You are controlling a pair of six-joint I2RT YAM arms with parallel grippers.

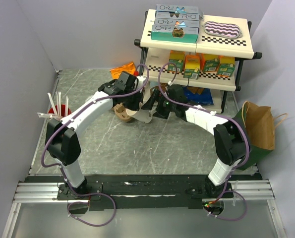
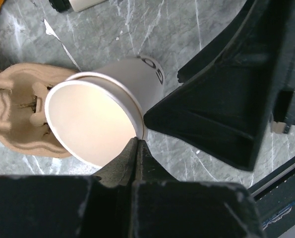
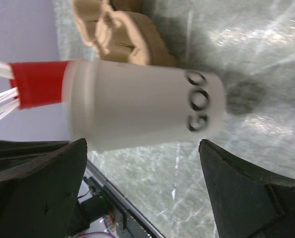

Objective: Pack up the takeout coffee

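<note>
**A:** What is the scene, from the biggest thing down?

**B:** A grey counter (image 1: 137, 144). On it lies the brown carrier (image 1: 121, 112). Well to the right of the carrier, in the top view, stands a paper bag (image 1: 259, 126).

**A:** And the cup?

**B:** The cup (image 2: 95, 124) is just to the right of the carrier and tipped on its side. I see no lid on it. I cannot tell if it touches the carrier. It seems to be lifted a little off the counter.

**A:** Who holds it?

**B:** The left tool (image 2: 137, 144) is pressed together on the rim and pinches it. The right tool (image 3: 141, 148) is spread wide, with one finger on each side of the cup wall and neither touching it.

**A:** So which step is this?

**B:** I think it is a handover, from the rim grip to a body grip. Packing has hardly begun, because the cup is not in the carrier.

**A:** What does the next move need?

**B:** The right tool should close gently, because a paper wall dents easily. Only after that should the left tool let go of the rim.
</note>
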